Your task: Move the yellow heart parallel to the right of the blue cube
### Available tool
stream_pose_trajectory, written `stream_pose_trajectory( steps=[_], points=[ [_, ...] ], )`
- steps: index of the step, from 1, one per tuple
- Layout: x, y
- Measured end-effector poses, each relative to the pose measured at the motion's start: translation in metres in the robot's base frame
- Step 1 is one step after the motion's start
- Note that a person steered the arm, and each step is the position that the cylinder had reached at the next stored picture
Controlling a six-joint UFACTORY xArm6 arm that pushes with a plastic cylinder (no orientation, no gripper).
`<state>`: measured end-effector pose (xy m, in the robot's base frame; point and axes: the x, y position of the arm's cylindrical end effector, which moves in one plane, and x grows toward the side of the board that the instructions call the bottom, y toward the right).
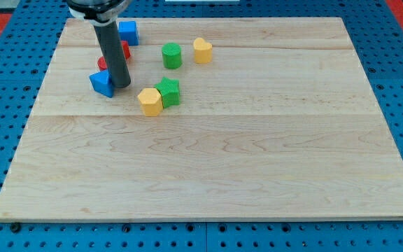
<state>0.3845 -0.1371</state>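
The yellow heart (202, 50) sits up and to the view's right of my tip (121, 85), well apart from it, near the far edge of the counter (257, 154). Its rounded lobes seem to face the view's top and its point the view's bottom-left, though at this size I cannot be sure of that or of any long axis. To the view's right of the heart the wood lies open all the way to the counter's right edge; a narrow strip of bare wood separates it from the top edge. Just to its left, between it and the tool, stands the green cylinder (171, 55), close beside the heart but not touching. The blue cube (128, 32) lies straight above my tip toward the view's top, close to the top edge and partly behind the rod. The tool is a plain dark rod with nothing to spread or pinch; its lower end rests on the counter, touching or just beside a second blue block (102, 82) on its left. A red block (123, 50) shows on the rod's right, and another red piece (101, 64) on its left, both largely hidden. To the right of my tip, a little lower, a yellow block (150, 101) and a green block (168, 92) sit pressed together. Everything below my tip is open wood down to the near edge.
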Motion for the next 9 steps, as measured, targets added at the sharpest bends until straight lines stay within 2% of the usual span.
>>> stream_pose_trajectory(
  steps=[1,2,4,5,6,7,8,9],
  points=[
    [0.006,0.023],
    [-0.008,0.036],
    [-0.063,0.066],
    [-0.070,0.125],
    [-0.082,0.159],
    [-0.115,0.180],
    [-0.113,0.206],
    [-0.137,0.219]
  ],
)
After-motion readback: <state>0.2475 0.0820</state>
